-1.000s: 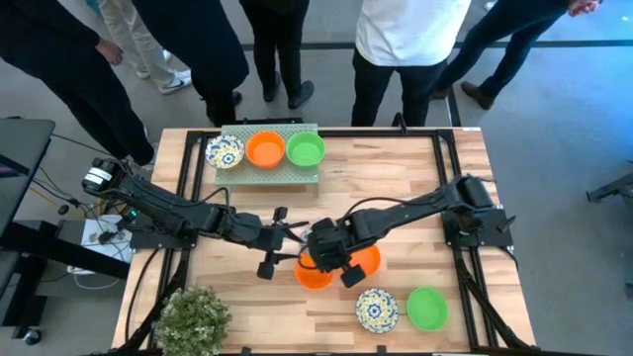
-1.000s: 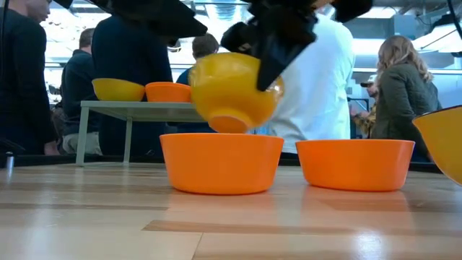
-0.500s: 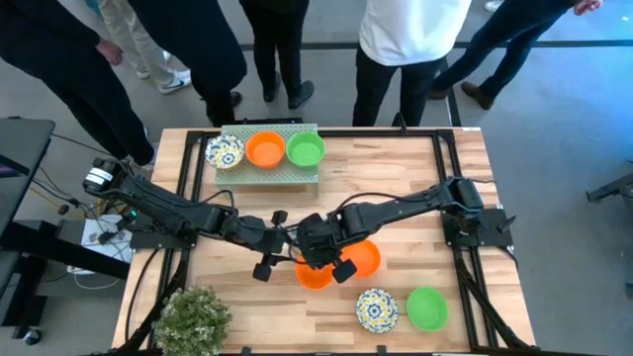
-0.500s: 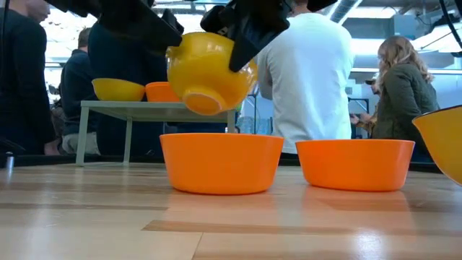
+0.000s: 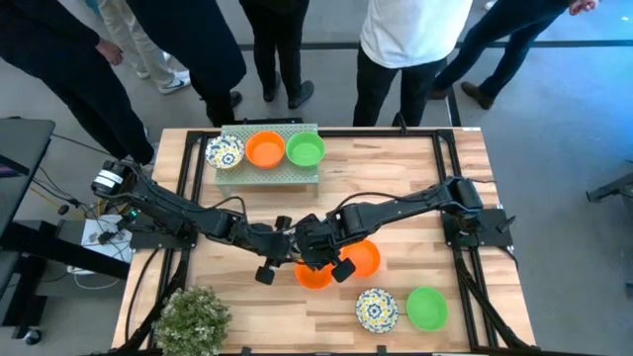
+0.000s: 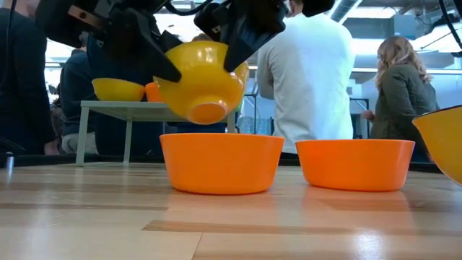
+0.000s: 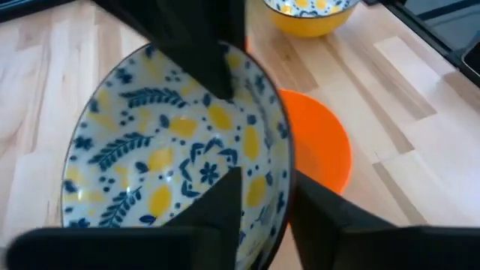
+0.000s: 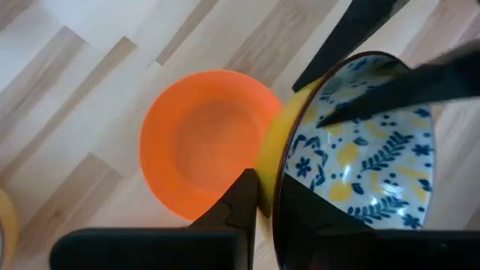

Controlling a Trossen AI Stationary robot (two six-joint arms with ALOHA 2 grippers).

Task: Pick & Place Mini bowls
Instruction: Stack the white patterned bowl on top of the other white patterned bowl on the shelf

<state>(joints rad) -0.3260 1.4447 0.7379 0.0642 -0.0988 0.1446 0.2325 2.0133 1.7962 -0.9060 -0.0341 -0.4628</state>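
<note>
A floral mini bowl (image 6: 206, 83), yellow outside and white with a blue-yellow pattern inside (image 7: 172, 142), hangs tilted above an orange mini bowl (image 6: 221, 162) near the table's middle. Both grippers are at its rim: my left gripper (image 7: 262, 206), still closing, from the table's left, my right gripper (image 8: 268, 199) from the right. In the high view the two grippers (image 5: 297, 240) meet and hide the bowl. A second orange bowl (image 5: 364, 259) sits beside the first. My left gripper has the bowl's rim (image 7: 287, 176) between its fingers, one finger (image 7: 221, 202) inside the bowl and one outside. It comes slanting down from the table's left. The bowl is lifted clear and tilted. My right gripper pinches the rim (image 8: 271, 169) on the opposite side, one finger inside the bowl and one (image 8: 241, 199) against the yellow outer wall. It comes steeply from above. The bowl hangs below it, clear of the orange bowl underneath.
A low green shelf (image 5: 269, 170) at the far left carries a floral (image 5: 225, 151), an orange (image 5: 264, 149) and a green bowl (image 5: 305, 149). Another floral bowl (image 5: 377, 309) and a green one (image 5: 427, 307) sit near the front. A potted plant (image 5: 193, 316) stands front left. People stand behind the table.
My right gripper has carried the floral bowl a little toward the table's left and up, rolling so that the bowl tips over more. My left gripper has come down onto the bowl's left side, and its fingers now straddle the rim.
</note>
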